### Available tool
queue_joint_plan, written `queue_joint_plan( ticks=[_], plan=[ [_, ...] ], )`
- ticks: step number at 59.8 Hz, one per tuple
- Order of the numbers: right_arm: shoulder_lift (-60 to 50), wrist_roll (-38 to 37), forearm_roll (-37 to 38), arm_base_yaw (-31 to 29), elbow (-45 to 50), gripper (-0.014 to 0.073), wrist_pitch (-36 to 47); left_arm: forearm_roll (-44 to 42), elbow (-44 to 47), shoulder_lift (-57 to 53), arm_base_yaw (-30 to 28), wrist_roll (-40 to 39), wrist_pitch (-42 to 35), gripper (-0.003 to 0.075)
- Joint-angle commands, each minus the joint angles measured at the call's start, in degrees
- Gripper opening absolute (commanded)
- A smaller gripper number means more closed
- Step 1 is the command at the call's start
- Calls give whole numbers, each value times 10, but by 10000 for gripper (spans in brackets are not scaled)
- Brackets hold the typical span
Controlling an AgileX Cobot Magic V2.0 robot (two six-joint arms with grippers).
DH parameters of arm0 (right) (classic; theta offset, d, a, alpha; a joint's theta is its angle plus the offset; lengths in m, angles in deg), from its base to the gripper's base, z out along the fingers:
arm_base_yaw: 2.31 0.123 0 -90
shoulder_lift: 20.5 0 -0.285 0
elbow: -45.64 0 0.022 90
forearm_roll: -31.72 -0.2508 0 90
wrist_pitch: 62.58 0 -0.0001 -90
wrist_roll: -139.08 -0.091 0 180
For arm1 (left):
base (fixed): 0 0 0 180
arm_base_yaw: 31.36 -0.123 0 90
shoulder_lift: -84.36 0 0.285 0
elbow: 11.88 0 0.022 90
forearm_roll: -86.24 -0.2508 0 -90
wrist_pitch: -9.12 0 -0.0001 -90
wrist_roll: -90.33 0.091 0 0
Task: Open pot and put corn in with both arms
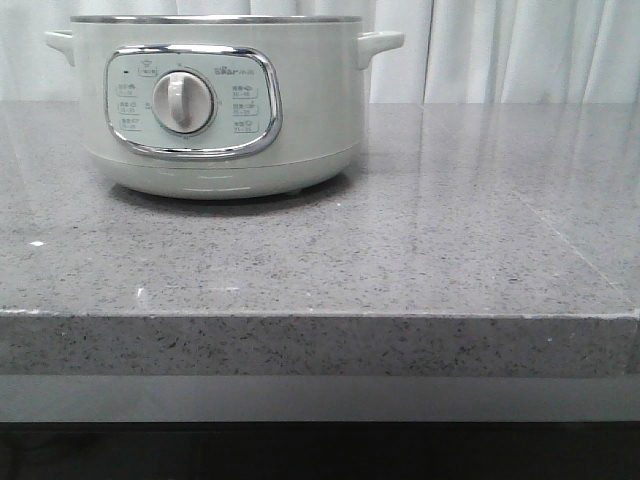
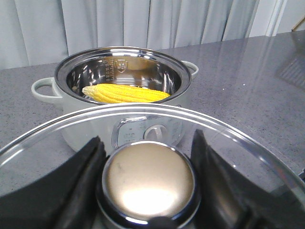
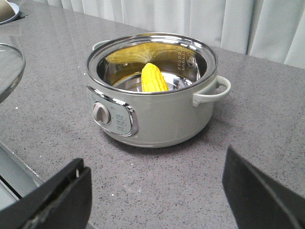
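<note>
Glass lid [image 2: 143, 143] clamped in left gripper [image 2: 147, 186], right gripper [image 3: 157, 195] wide, corn [image 3: 153, 78] inside open pot [image 3: 152, 95]

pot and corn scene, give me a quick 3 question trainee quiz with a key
1. True or false: the corn lies inside the pot.
2. Where is the glass lid? A) on the pot B) held by its knob in the left gripper C) flat on the table
3. Fill in: the right gripper has its jaws ____ and holds nothing.

Key: 1 true. 2 B: the black jaws flank the lid's metal knob, and the pot stands uncovered beyond it. 3 open.
</note>
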Motion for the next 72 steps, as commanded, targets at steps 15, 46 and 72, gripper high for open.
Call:
queue_joint_plan(
  ticks=[15,46,72],
  plan=[
    [-2,-1,-2,2,-15,582,49,10,-22,0,3,-3,-90,219],
    [-2,-1,-2,2,-15,582,49,24,-78,110,3,-4,-170,219],
    [-2,-1,-2,2,-15,582,49,7,-270,390,-48,-4,-170,219]
  ],
)
